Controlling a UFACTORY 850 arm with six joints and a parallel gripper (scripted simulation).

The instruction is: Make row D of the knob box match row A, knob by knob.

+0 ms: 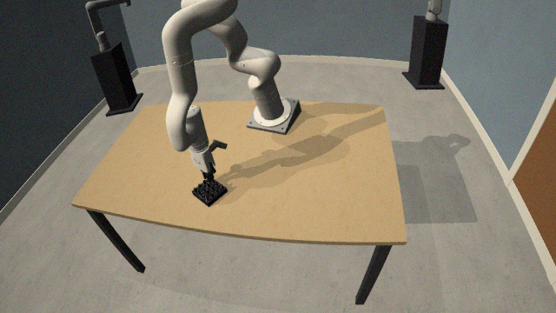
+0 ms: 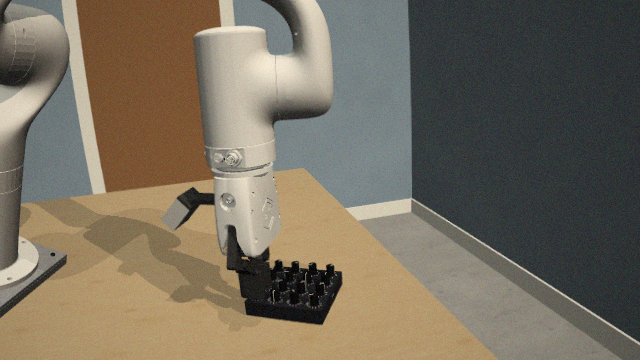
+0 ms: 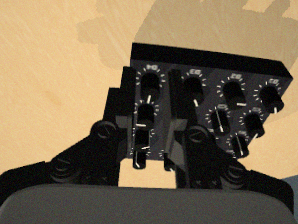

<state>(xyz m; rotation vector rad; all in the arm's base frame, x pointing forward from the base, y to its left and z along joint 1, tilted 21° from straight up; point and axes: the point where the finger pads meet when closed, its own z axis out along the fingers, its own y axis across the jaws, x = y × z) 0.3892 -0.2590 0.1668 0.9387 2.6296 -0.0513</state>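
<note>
The black knob box (image 1: 209, 201) (image 2: 285, 313) (image 3: 200, 56) stands on the table. My gripper (image 1: 208, 178) (image 2: 256, 295) (image 3: 150, 86) is partly open, low over one corner, its fingers on either side of knob D4 (image 3: 150, 81). In the wrist view gaps show on both sides of D4; its line points rearward. The line on D3 (image 3: 194, 87) points roughly rearward. D2 (image 3: 233, 91) has its line toward the lower right, D1 (image 3: 271, 95) downward. C4 (image 3: 146, 114), B4 (image 3: 142, 136) and A4 (image 3: 139, 158) show between the fingers. C3 and most of row A are hidden.
C2 (image 3: 219, 121), C1 (image 3: 254, 123) and B1 (image 3: 240, 145) stand right of the right finger in the wrist view. The wooden table (image 1: 304, 204) (image 2: 150, 320) surrounds the box. The arm's base (image 1: 271, 117) is at the table's back edge.
</note>
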